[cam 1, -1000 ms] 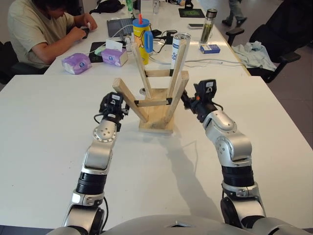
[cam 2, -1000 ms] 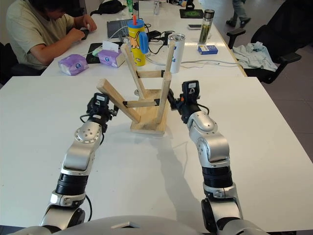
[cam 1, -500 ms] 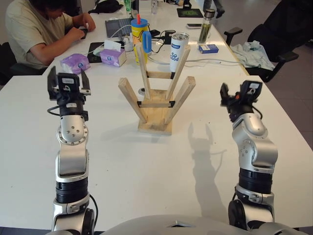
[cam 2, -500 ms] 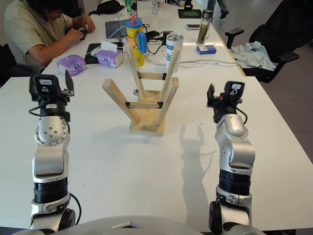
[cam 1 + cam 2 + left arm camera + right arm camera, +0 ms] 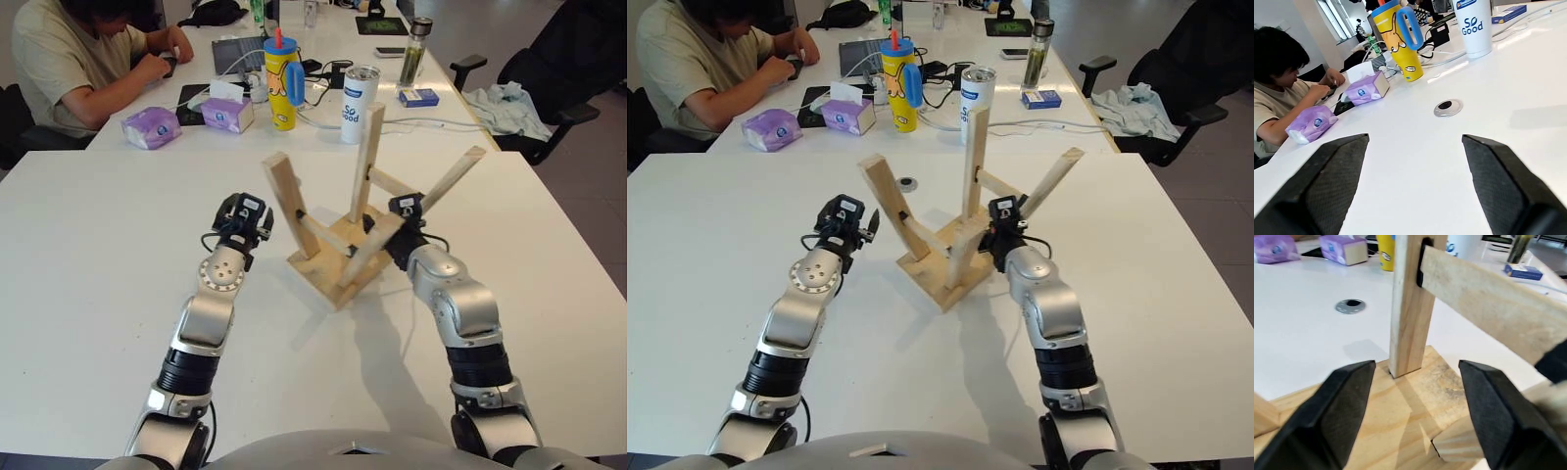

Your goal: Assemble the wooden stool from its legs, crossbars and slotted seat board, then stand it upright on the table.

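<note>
I am tackling the final flip: the wooden stool (image 5: 338,257) is sitting upside down on the bench (image 5: 88,294), legs pointing up. The left tool (image 5: 249,212) and right tool (image 5: 997,221) are flanking it, fingers apart, gripping nothing. Next, I judge, comes clamping the legs.

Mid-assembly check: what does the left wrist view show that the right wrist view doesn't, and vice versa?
Left wrist view: the yellow tumbler whole, with its blue handle. Right wrist view: the stool up close, a leg standing in the seat board, a crossbar joined to that leg. Shared: the white table, its round grommet, purple tissue packs, fingers spread open.
</note>
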`<control>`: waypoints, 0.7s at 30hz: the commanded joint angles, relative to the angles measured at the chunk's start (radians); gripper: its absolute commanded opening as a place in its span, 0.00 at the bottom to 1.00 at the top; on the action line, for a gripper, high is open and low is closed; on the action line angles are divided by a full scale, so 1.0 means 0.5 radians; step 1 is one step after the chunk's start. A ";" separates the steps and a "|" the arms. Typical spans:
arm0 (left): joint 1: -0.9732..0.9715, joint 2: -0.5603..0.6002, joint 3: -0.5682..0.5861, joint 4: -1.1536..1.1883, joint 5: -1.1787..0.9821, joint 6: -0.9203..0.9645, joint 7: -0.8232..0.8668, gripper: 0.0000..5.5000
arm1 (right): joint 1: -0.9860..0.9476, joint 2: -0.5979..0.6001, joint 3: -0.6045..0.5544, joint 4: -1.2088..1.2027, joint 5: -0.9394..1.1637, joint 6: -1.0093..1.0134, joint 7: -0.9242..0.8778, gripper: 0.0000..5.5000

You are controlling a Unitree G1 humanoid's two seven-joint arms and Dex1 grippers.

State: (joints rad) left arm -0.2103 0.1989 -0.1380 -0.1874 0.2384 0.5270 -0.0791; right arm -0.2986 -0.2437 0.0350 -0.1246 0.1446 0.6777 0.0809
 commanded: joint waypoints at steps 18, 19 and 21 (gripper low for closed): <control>0.314 0.062 -0.277 -0.062 -0.105 -0.292 -0.409 0.65 | -0.470 0.014 0.022 1.852 0.075 -0.730 1.112 0.58; 0.326 0.072 -0.273 -0.066 -0.112 -0.292 -0.428 0.65 | -0.531 0.018 0.043 1.978 0.043 -0.795 1.174 0.58; 0.331 0.085 -0.280 -0.056 -0.124 -0.290 -0.474 0.65 | -0.637 0.021 0.051 2.193 -0.005 -0.896 1.222 0.58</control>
State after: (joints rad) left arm -0.0460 0.2169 -0.2675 -0.2238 0.1963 0.3806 -0.2743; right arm -0.5944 -0.2612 0.0117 0.7366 0.2040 0.2408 0.6250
